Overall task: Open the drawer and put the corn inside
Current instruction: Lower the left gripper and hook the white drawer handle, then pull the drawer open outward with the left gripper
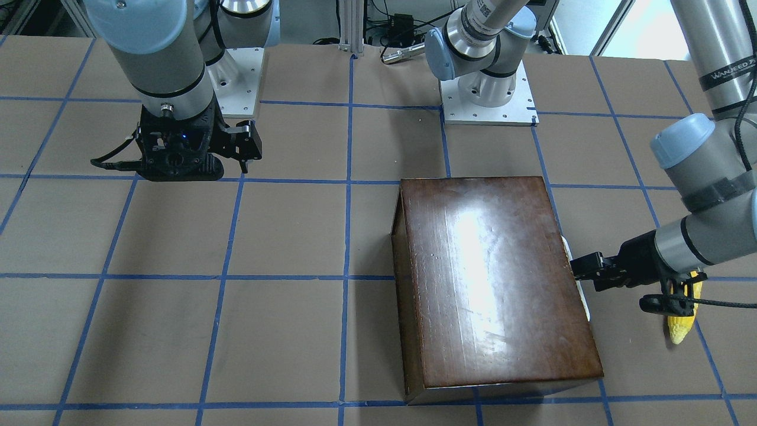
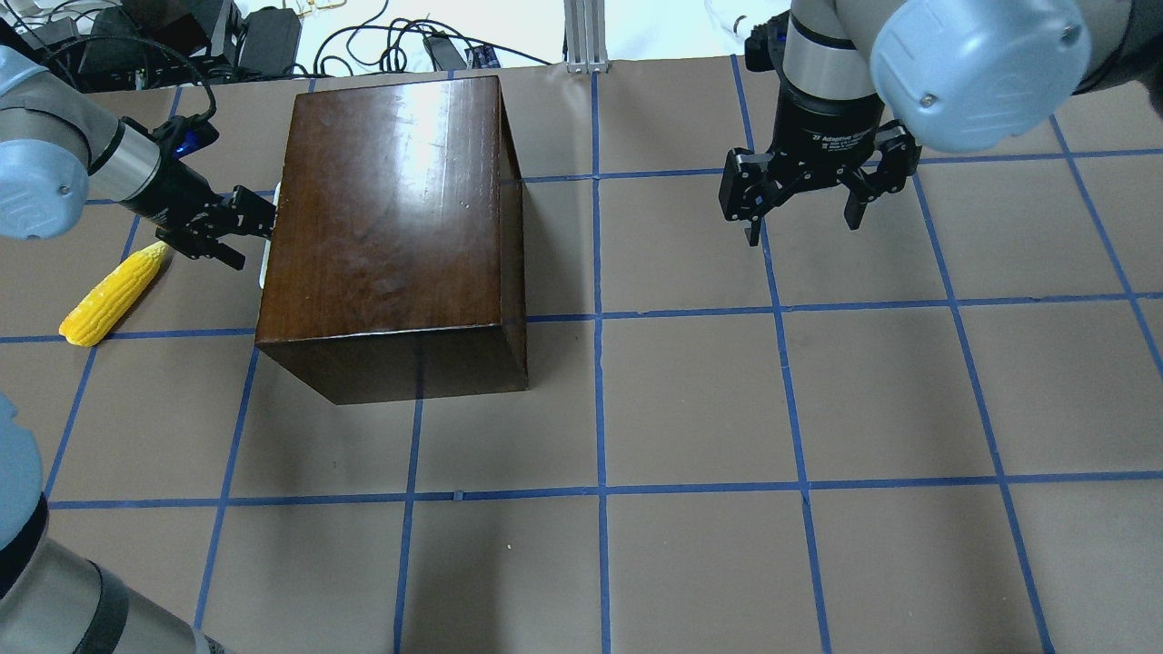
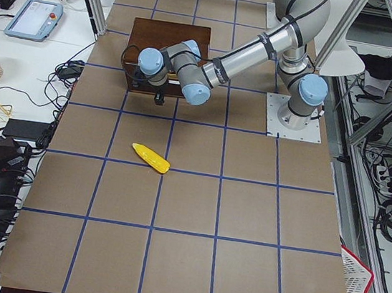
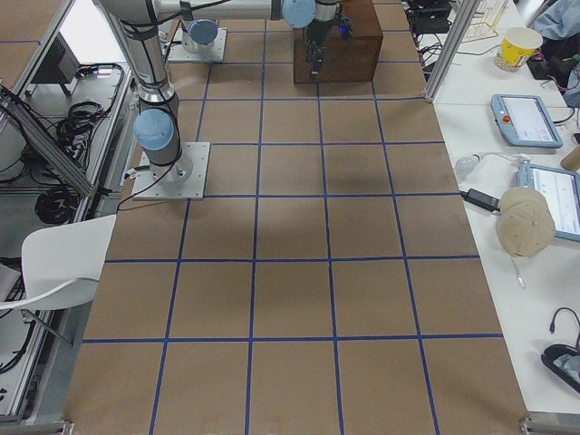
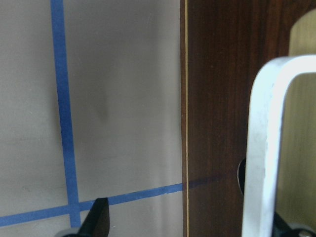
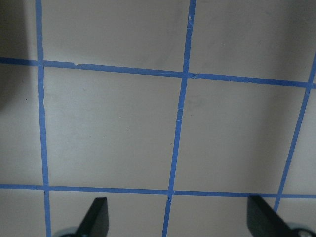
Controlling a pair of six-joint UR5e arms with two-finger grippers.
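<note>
Jaws of my left gripper (image 2: 254,238) stand wide apart and clamp nothing; the drawer (image 5: 217,98) front is directly ahead of them, with its white handle (image 5: 266,148) between my fingers, close to one side. Corn (image 2: 114,295) lies on the table (image 2: 690,409) behind these jaws, beside my wrist and outside them. My right gripper (image 2: 803,231) hangs spread and empty, well apart from the cabinet (image 2: 391,200).

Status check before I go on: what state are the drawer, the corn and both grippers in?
drawer: shut, no tray showing out of the cabinet.
corn: lying flat on the table, ungripped.
left gripper: open, fingers either side of the drawer's white handle.
right gripper: open, empty, above the table.
</note>
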